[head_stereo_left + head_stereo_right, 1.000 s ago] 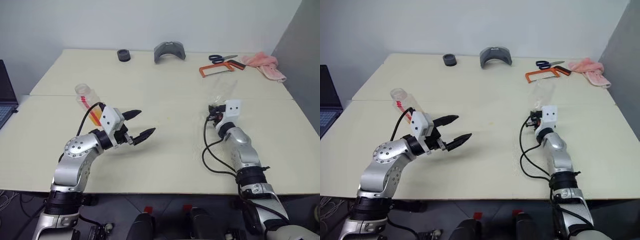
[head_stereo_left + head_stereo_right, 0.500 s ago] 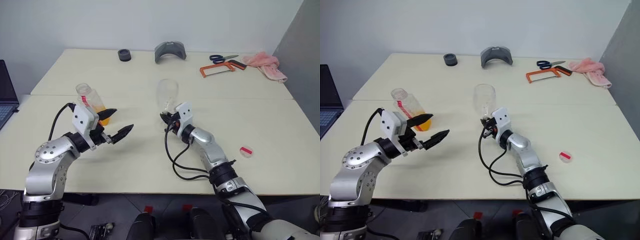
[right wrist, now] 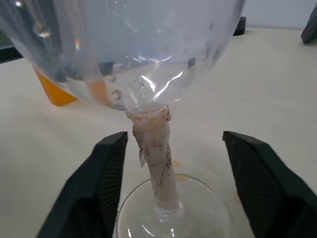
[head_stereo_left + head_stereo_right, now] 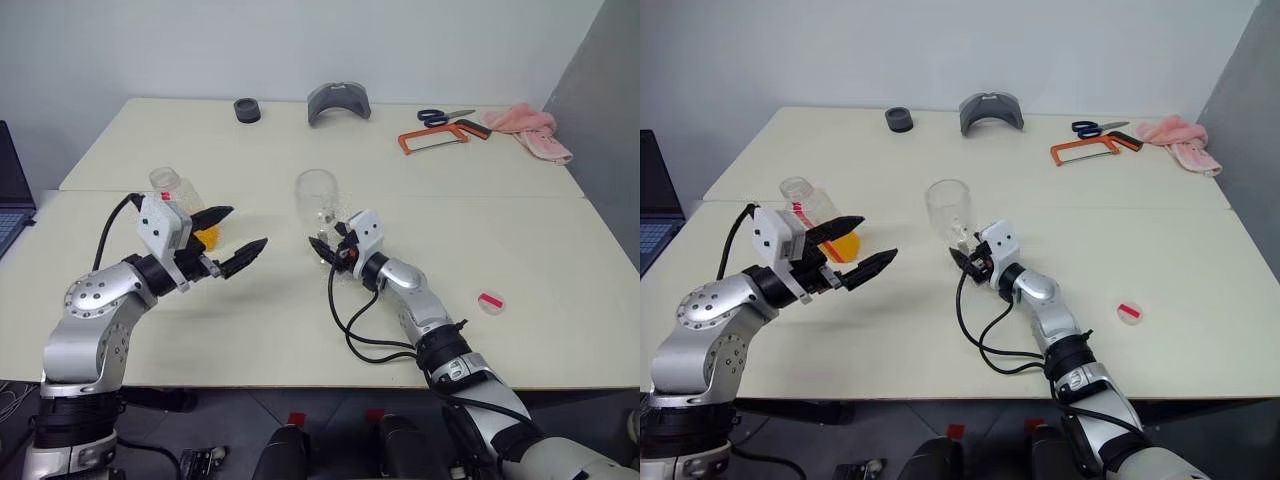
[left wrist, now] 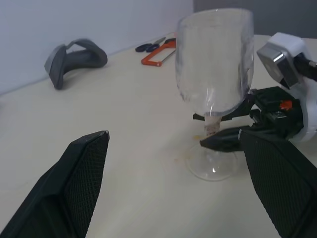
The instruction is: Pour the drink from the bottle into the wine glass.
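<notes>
Clear glass (image 4: 948, 212) stands free on the tabletop (image 4: 1200, 290), and a knock can tip it.
The right pincer (image 3: 171, 186) is open wide, its fingers on both sides of the stem without touching; pulling back crooked could catch the stem or foot. The left pincer (image 4: 232, 243) is open and empty, just beside the bottle (image 4: 818, 215) of orange drink (image 4: 843, 244); a careless closing may push the bottle over, and it looks uncapped, so drink would spill.
</notes>
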